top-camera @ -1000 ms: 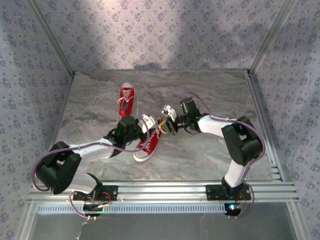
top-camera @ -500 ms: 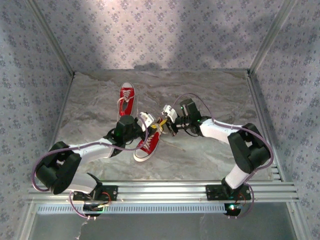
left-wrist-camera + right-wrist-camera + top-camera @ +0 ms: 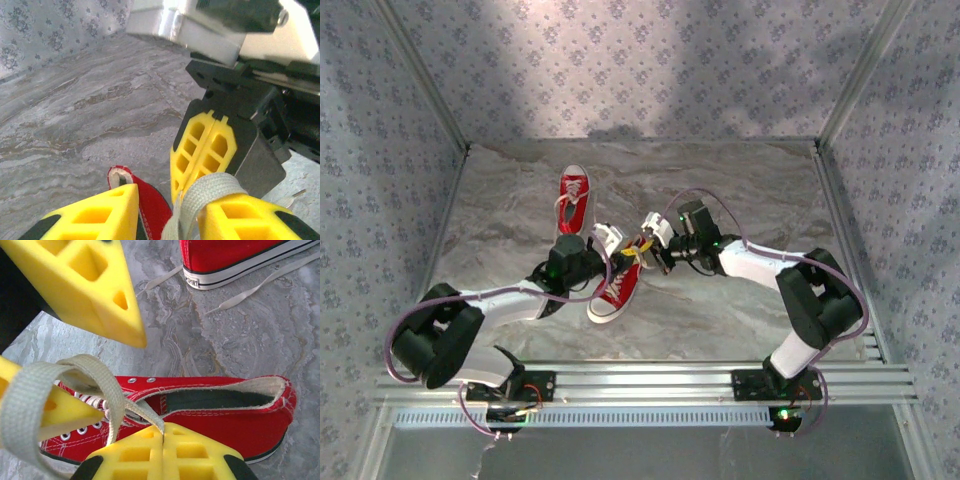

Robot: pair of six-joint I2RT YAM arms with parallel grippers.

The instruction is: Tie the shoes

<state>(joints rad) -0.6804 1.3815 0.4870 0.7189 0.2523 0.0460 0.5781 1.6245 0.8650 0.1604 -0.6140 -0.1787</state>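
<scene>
Currently the near shoe [image 3: 225, 415] stands upright on the table [image 3: 740, 190] between the two claws. The far shoe [image 3: 235, 255] stands well apart behind it, with its own loose lace end [image 3: 260, 287] trailing on the marble.

- Right gripper [image 3: 161, 440]: jaws pressed together, pinching the near shoe's lace [image 3: 107, 385] right at the tips.
- Left gripper [image 3: 167, 210]: jaws part-way open with nothing clamped. The lace loop runs up through the gap and over one finger [image 3: 45, 410]. Draped or hooked round it, probably draped; the close view cuts it off.

Handling:
- The lace is flat woven tape, limp and light. It keeps no shape of its own and will likely slide off smooth plastic unless squeezed.
- Best hold is across the flat of the tape, close to the loop's base near the eyelets.
- The shoe looks small and light, soft canvas on a rubber sole, so a hard tug would likely drag it rather than tighten anything.

Against a second ago, top view:
- The left wrist has drawn back slightly toward its base.
- The right arm's elbow has swung outward and its claw has edged left.
- Both shoes sit where they were.
</scene>
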